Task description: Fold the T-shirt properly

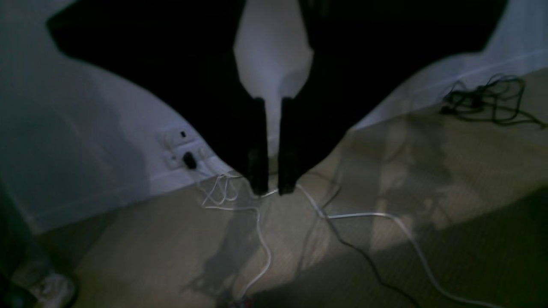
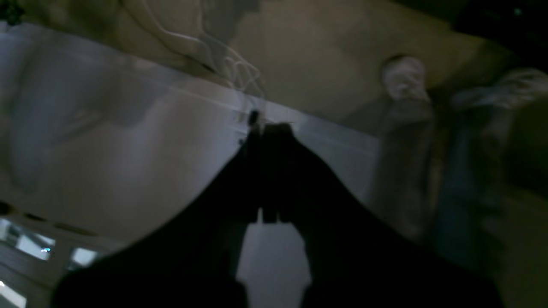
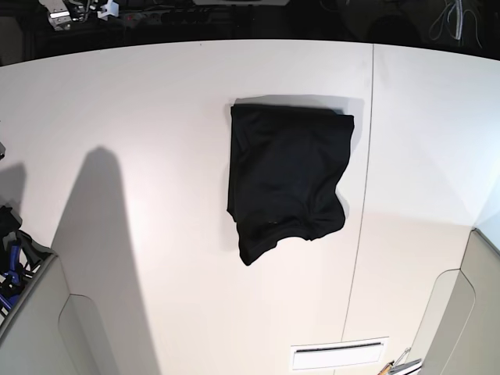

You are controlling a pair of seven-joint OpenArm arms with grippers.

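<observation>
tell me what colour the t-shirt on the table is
Plain black, no print; the T-shirt shows best in the base view.

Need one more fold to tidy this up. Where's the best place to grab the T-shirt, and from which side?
Take the T-shirt at its ragged near edge, by the corner that sags lowest in the base view, coming from the near side. The far edge is already straight, so drawing the uneven hem up toward it should square the bundle.
</observation>
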